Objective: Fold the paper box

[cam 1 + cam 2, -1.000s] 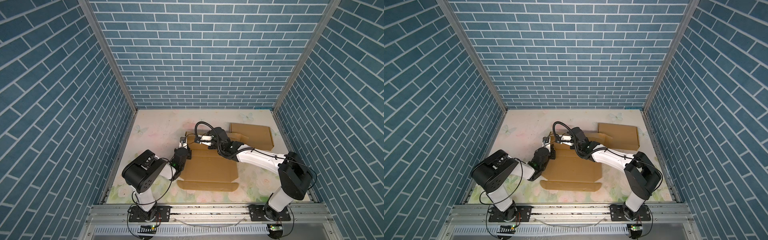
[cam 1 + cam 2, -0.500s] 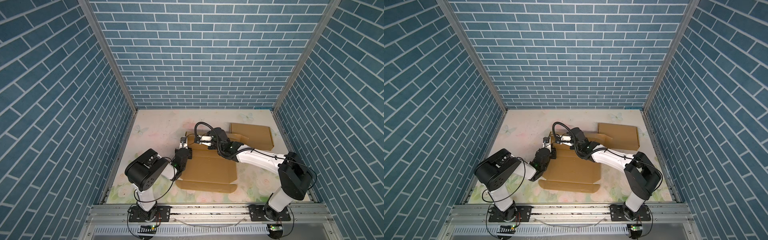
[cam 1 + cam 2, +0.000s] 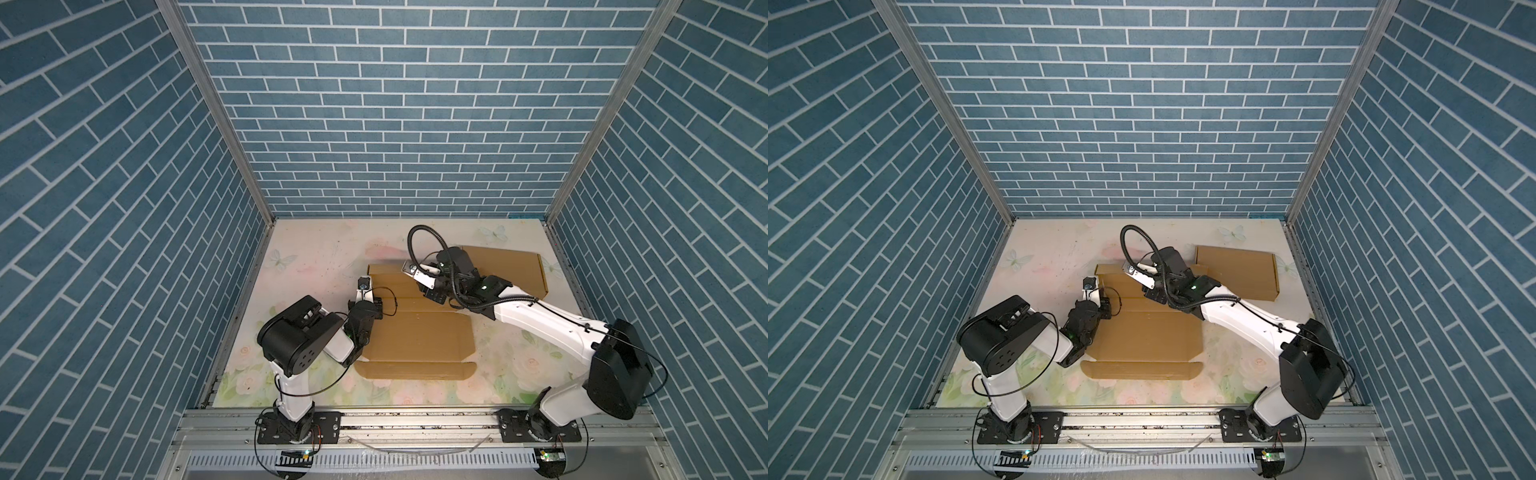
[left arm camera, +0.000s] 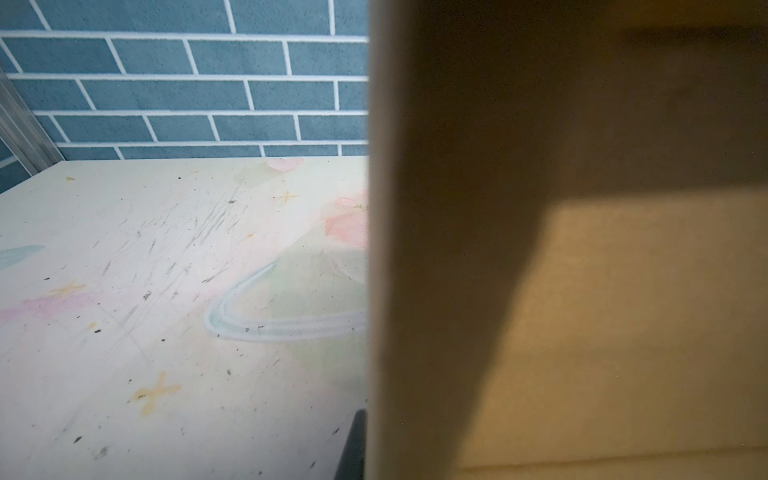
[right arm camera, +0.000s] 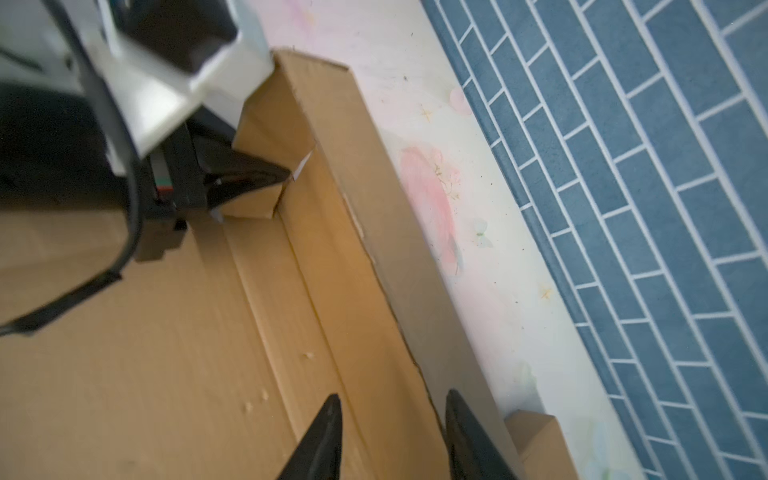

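Note:
The brown paper box (image 3: 419, 332) (image 3: 1146, 332) lies mid-table, its base flat, its far wall (image 5: 374, 249) standing and its front flap (image 3: 415, 370) lying flat. My left gripper (image 3: 369, 286) (image 3: 1096, 291) is at the box's far left corner. It is shut on a small upright corner flap (image 5: 270, 133), which fills half the left wrist view (image 4: 457, 249). One dark finger (image 4: 353, 449) shows beside that flap. My right gripper (image 3: 417, 277) (image 3: 1136, 277) (image 5: 392, 415) is open, and its fingertips straddle the far wall's top edge without gripping it.
Another brown cardboard panel (image 3: 507, 270) (image 3: 1237, 270) lies at the back right, behind the right arm. Whether it joins the box is hidden. Blue brick walls (image 3: 399, 145) enclose the floral table (image 3: 316, 249) on three sides. A metal rail (image 3: 415, 419) runs along the front.
My right gripper has gone from shut to open at the far wall. The left arm's elbow has shifted slightly to the right. The box has stayed in place.

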Robot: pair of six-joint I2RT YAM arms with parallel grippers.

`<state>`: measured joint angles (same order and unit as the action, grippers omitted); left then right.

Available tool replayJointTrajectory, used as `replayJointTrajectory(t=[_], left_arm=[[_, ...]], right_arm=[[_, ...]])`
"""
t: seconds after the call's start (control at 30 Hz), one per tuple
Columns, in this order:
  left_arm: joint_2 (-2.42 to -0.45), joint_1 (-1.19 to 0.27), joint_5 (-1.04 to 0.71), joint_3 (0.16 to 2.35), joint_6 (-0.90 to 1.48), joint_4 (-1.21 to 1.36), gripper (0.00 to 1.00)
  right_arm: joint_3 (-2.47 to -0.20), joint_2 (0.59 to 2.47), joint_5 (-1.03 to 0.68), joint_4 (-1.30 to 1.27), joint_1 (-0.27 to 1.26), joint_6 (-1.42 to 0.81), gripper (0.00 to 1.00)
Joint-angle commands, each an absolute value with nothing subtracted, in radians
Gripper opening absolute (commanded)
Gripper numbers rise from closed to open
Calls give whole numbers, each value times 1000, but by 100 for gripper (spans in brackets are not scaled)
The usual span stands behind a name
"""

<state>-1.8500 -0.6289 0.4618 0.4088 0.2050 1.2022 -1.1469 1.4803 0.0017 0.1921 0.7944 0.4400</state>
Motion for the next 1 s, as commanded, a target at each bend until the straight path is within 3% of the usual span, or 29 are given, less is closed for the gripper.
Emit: replayJointTrajectory(t=[0.0,0.07,0.13,0.2,0.43,0.97], left_arm=[[-1916,-630,490,363,189,1050,3],[-1926,-636,497,361,183,1063,2],[-1931,-639,499,357,182,1078,2],[-1930,-638,503,358,181,1074,2],[-1933,-640,508,354,179,1083,2],[-1967,-657,517,353,157,1109,0]], right_arm=[[-1251,1450,-82,190,767,-2,38],[-1322,1485,-21,237,755,-181,32],[-1448,1558,75,382,753,-336,20],[-1545,1626,114,499,754,-430,16],[-1560,1697,115,542,758,-604,16],[-1507,1781,96,582,749,-621,17]])
